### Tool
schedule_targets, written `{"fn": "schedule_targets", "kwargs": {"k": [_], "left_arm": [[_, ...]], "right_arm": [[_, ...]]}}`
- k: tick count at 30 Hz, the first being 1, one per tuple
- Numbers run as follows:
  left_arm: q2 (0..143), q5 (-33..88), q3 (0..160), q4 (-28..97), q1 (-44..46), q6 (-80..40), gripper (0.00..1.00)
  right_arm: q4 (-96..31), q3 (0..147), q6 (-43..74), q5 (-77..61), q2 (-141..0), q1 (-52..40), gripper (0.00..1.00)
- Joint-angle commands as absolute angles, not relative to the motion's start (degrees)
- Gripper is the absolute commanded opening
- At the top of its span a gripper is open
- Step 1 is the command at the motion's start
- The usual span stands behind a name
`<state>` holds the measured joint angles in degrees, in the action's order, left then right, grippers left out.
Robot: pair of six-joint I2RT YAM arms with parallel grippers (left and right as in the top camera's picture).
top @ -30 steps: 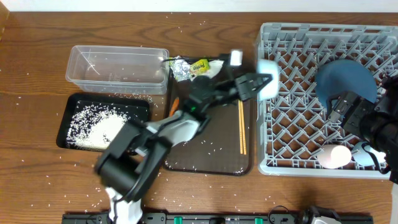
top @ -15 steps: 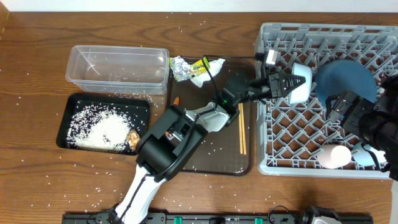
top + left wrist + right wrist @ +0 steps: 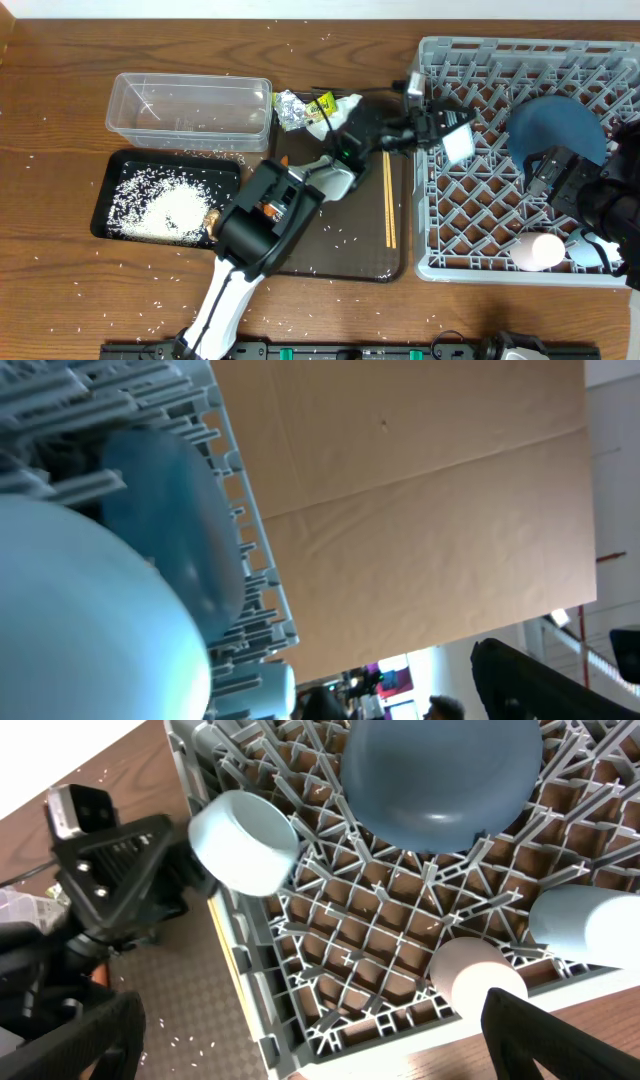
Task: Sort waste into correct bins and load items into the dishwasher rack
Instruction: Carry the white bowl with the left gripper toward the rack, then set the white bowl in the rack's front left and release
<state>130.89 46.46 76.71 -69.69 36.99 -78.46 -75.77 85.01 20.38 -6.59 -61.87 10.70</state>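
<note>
A light blue cup (image 3: 457,146) lies tilted on the lattice just inside the left wall of the dishwasher rack (image 3: 428,262). My left gripper (image 3: 442,126) is open right beside it, jaws spread at the cup's sides; the lower left of the left wrist view is filled by the cup (image 3: 90,630). The dark blue dish (image 3: 556,128), a pink cup (image 3: 541,250) and another light blue cup (image 3: 586,248) sit in the rack. My right gripper (image 3: 320,1050) hangs open and empty over the rack's near right part. Wooden chopsticks (image 3: 390,205) lie on the brown tray.
Foil and yellow wrapper (image 3: 303,108) with a white tissue (image 3: 343,108) lie at the brown tray's (image 3: 340,262) far edge, an orange carrot (image 3: 283,163) on its left. The clear tub (image 3: 190,108) stands behind the black tray (image 3: 110,180), which holds rice (image 3: 160,205) and a brown lump (image 3: 212,222).
My left gripper carried the light blue cup rightward over the rack's left wall, then opened; the cup now rests on the lattice. The right arm has not moved.
</note>
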Motion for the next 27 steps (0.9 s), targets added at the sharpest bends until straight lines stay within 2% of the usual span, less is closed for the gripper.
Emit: {"fn": "schedule_targets", "kwargs": {"k": [1, 16, 27], "left_arm": [[130.74, 51.09, 78.13, -69.97, 34.09, -78.17, 0.98], [130.23, 65.49, 78.13, -62.0, 23.73, -76.97, 0.98], [120.88, 68.05, 78.15, -61.28, 14.66, -75.2, 0.98]], "right_arm": [[-75.9, 85.32, 20.51, -6.2, -61.87, 11.25, 0.99], [-76.09, 85.34, 20.51, -6.22, -61.87, 11.25, 0.99], [-77.14, 85.34, 14.44, -7.99, -61.43, 11.22, 0.99]]}}
